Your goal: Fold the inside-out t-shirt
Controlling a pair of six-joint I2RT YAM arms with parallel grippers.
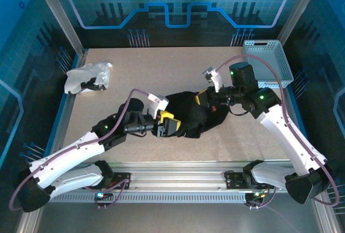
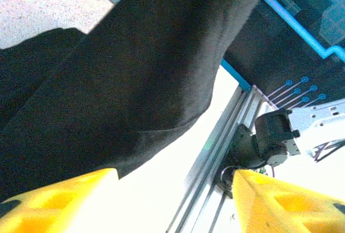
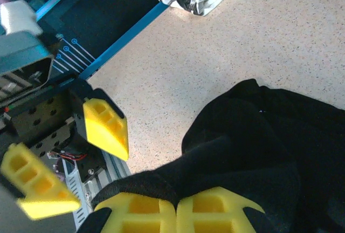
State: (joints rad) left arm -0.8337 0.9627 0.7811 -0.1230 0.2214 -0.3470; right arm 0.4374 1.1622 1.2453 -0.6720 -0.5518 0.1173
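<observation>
Quick count: one inside-out t-shirt (image 1: 188,115), plain black, bunched in a heap mid-counter between the two arms. One white plastic bag is crumpled at the far left corner, well apart from the shirt. One pale mesh basket (image 1: 268,63) sits at the far right corner. That's all on the speckled counter (image 1: 161,71).

There are two end effectors. On the left end effector (image 2: 172,206) the yellow fingers (image 2: 54,200) are spread wide with nothing between them, just bright counter showing through the gap. It sits at the near-left edge of the heap, with the black cloth hanging like a curtain right in front of it. The right end effector (image 3: 176,211) has its fingers pressed together and black fabric bulges up around the tips, so it looks like it's pinching a fold at the far-right side of the shirt.

As for what's in the way, the shirt blocks most of the left wrist view. A purplish cable (image 1: 259,60) arcs over the right arm, crossing in front of the basket.
</observation>
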